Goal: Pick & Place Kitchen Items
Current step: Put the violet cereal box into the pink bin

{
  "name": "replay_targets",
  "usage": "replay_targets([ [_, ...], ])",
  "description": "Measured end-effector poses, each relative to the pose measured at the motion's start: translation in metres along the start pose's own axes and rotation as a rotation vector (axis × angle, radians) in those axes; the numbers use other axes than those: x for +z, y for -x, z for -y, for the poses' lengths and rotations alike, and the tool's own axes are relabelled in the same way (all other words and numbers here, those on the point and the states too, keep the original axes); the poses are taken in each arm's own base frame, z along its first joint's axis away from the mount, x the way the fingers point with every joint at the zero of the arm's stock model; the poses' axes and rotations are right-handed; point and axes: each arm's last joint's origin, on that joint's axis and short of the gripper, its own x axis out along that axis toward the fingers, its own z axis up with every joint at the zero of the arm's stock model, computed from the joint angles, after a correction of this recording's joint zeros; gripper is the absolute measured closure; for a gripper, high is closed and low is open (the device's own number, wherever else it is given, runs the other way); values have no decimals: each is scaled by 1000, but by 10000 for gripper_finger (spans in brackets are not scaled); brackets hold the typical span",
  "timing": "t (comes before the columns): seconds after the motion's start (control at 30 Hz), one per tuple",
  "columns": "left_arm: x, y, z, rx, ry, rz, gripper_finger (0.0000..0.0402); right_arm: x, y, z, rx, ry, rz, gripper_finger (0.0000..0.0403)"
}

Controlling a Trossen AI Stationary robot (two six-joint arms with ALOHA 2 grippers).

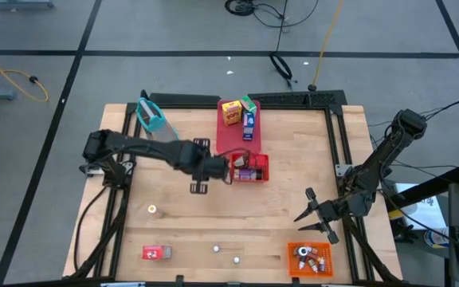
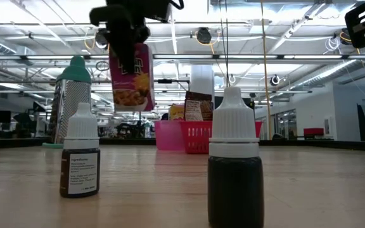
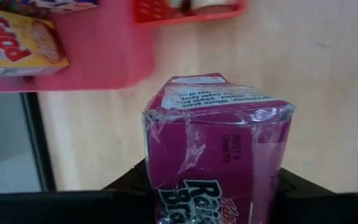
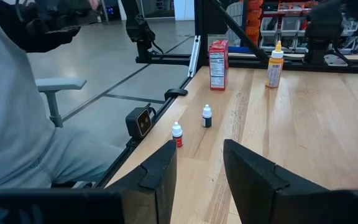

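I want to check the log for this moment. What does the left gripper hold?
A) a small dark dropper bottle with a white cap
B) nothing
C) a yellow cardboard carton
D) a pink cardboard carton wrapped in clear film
D: the left gripper is closed on the pink cardboard carton, which hangs above the wooden table in the low view.

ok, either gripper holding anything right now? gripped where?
The left gripper holds the pink carton, lifted off the table, clamped across its upper sides near one end. The right gripper is open and empty.
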Motion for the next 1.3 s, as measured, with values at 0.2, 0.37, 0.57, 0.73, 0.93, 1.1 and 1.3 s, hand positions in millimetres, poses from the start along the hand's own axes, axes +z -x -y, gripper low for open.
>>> replay_targets([
  [0.2, 5, -9, -34, 16, 2, 46, 252, 0, 0, 0, 0, 1, -1, 279],
  [0.37, 13, -15, -58, 45, 1, 140, 252, 0, 0, 0, -1, 1, -2, 279],
  [0.57, 17, -20, -85, 88, 20, 209, 252, 0, 0, 0, -1, 1, -2, 279],
  [0.73, 16, -25, -109, 131, 37, 250, 252, 0, 0, 0, -1, 3, -4, 279],
  [0.93, 19, -29, -133, 78, 62, 370, 252, -1, 0, 0, -1, 3, -5, 279],
  [1.1, 22, -44, -143, 86, 24, 369, 252, -1, 0, 0, -1, 4, -6, 279],
  [1.3, 23, -68, -155, 144, 29, 292, 252, -1, 0, 0, -2, 6, -9, 279],
])
